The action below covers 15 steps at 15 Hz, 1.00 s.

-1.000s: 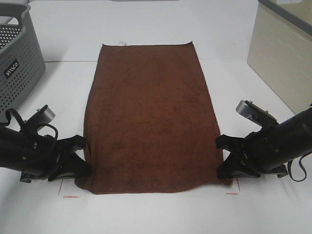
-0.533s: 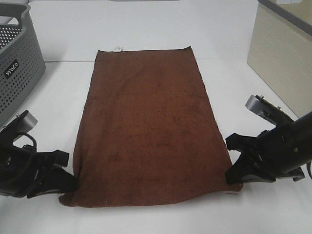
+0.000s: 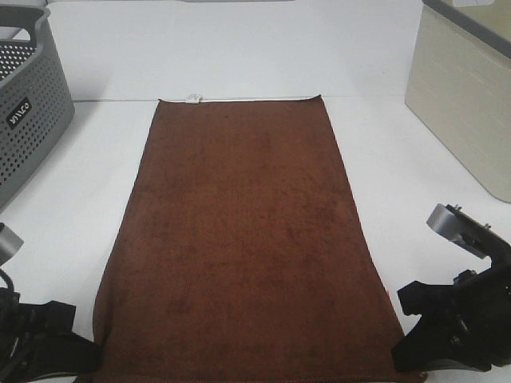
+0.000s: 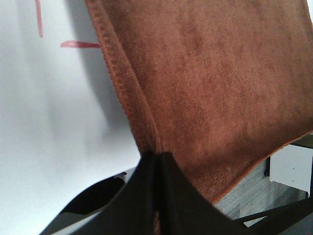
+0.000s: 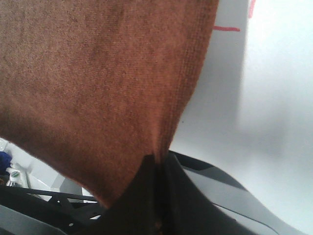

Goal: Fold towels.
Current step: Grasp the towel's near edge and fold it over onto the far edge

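Note:
The dark reddish-brown towel (image 3: 243, 239) lies lengthwise down the white table (image 3: 399, 152), its small white tag (image 3: 192, 99) at the far short edge. Its near end is lifted toward the camera. My left gripper (image 3: 89, 357) is shut on the near left corner, and my right gripper (image 3: 401, 351) is shut on the near right corner. In the left wrist view the black fingers (image 4: 157, 193) pinch the hemmed edge of the towel (image 4: 215, 83). In the right wrist view the fingers (image 5: 159, 188) pinch the towel (image 5: 98, 73) the same way.
A grey perforated basket (image 3: 28, 104) stands at the far left. A beige cabinet (image 3: 463, 88) stands at the right. Red marks on the table show in the wrist views (image 4: 78, 44) (image 5: 227, 29).
Both grippers have moved toward the camera with the near corners held, raising them. The towel has been pulled along toward the camera, and its far edge has slid nearer.

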Motion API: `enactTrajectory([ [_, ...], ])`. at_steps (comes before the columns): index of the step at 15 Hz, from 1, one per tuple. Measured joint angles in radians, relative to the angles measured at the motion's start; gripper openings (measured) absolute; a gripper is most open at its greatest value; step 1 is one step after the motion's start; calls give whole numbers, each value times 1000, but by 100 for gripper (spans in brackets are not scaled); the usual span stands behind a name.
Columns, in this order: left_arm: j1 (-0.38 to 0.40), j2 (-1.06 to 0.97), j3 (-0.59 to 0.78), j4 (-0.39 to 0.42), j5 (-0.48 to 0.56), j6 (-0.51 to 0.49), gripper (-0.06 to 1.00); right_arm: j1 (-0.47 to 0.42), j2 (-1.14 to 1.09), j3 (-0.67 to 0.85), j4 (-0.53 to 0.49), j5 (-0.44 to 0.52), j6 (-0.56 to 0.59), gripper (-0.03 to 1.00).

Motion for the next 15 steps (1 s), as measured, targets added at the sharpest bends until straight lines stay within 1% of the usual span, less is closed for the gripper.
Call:
enactTrajectory([
  [2,0,0,-27,11,5,0,0,0,-2,-36,-22,9,1,0],
  [4,0,2,-88,11,6,-20,0,2,0,-120,-43,30,26,0],
  [6,0,4,-168,19,-9,-61,0,2,8,-242,-101,42,90,0],
  [7,0,5,-211,32,-23,-88,0,2,29,-316,-153,47,141,0],
  [9,0,16,-321,101,-65,-157,0,2,90,-464,-262,53,235,0],
  [11,0,60,-436,175,-97,-225,0,2,168,-599,-334,78,283,0],
  [13,0,137,-574,251,-116,-283,0,2,249,-736,-355,99,301,0],
  [15,0,226,-705,304,-136,-309,0,2,335,-881,-355,119,313,0],
])
